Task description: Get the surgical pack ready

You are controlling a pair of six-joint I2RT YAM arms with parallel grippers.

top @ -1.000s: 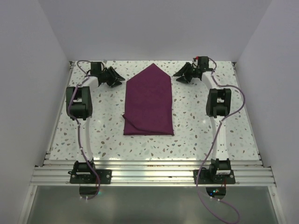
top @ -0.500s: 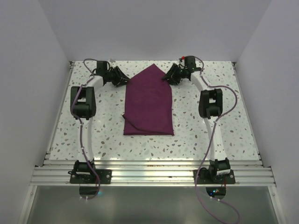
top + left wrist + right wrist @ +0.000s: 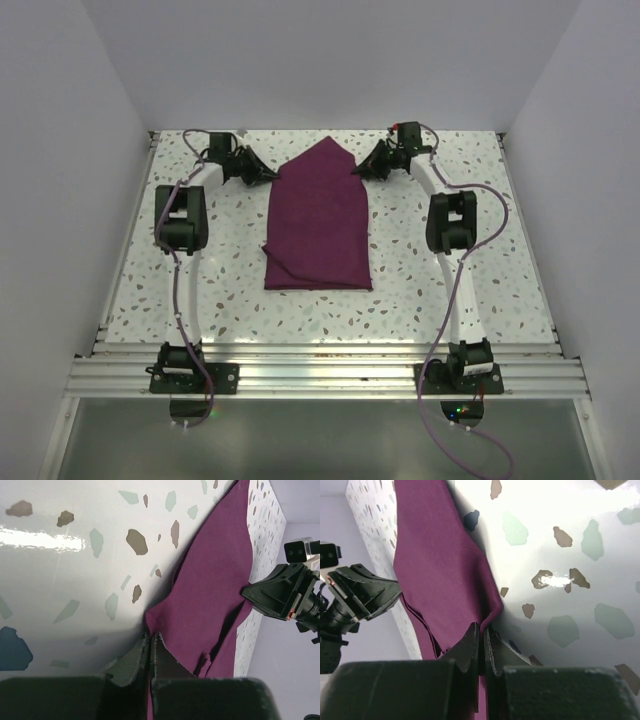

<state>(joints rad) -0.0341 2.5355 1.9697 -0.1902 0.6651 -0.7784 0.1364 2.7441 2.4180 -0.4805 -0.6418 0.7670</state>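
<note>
cloth (image 3: 318, 225) is pinched at its far corners, left hand (image 3: 271, 175) left, right hand (image 3: 361, 171) right; long axis near-to-far.

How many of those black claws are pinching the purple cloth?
2: the left gripper pinches the far left edge of the cloth, the right gripper its far right edge; both are closed.

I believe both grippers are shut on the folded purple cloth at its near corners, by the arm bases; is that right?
Not quite: the left gripper and right gripper are shut on the cloth at its far corners, either side of the pointed end, as the top view shows.
</note>
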